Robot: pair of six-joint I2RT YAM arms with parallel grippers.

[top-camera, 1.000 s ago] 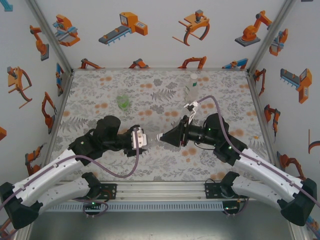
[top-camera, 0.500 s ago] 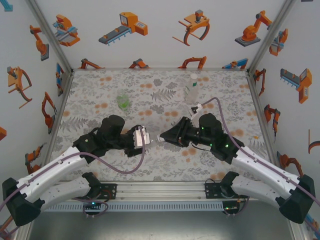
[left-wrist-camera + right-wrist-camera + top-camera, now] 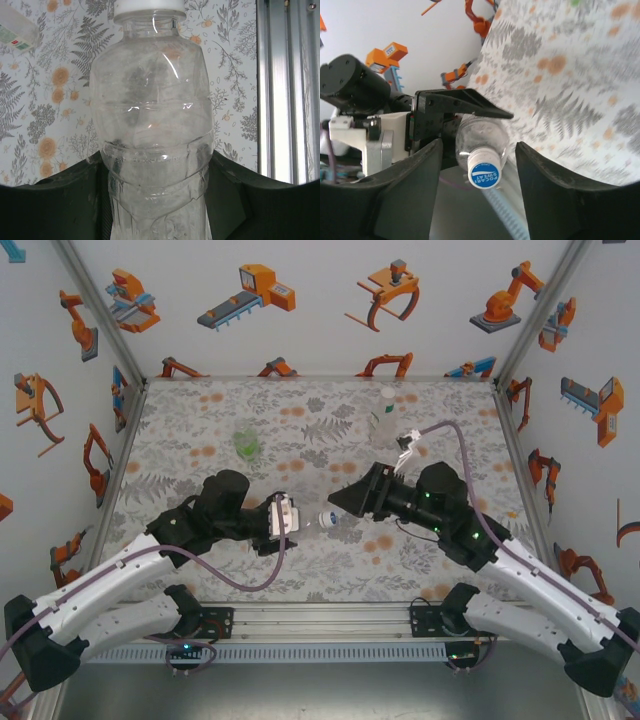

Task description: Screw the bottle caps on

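From above: the left claw [image 3: 296,520] is clamped on a clear bottle [image 3: 312,521] held sideways over the worktop [image 3: 200,410]. Its cap [image 3: 327,521] faces the right claw [image 3: 345,502], which is spread wide and just short of it.

Left wrist: the bottle [image 3: 150,125] is pinched between dark fingers [image 3: 50,210], white cap [image 3: 150,5] on.

Right wrist: there's blue POCARI SWEAT, upside down, on the cap [image 3: 484,174]. The right claw's fingers [image 3: 555,190] flank it without touching.

The floral-patterned table [image 3: 200,410] carries a green-tinted bottle [image 3: 246,444] left of centre and a clear bottle [image 3: 383,418] standing well apart, farther right.
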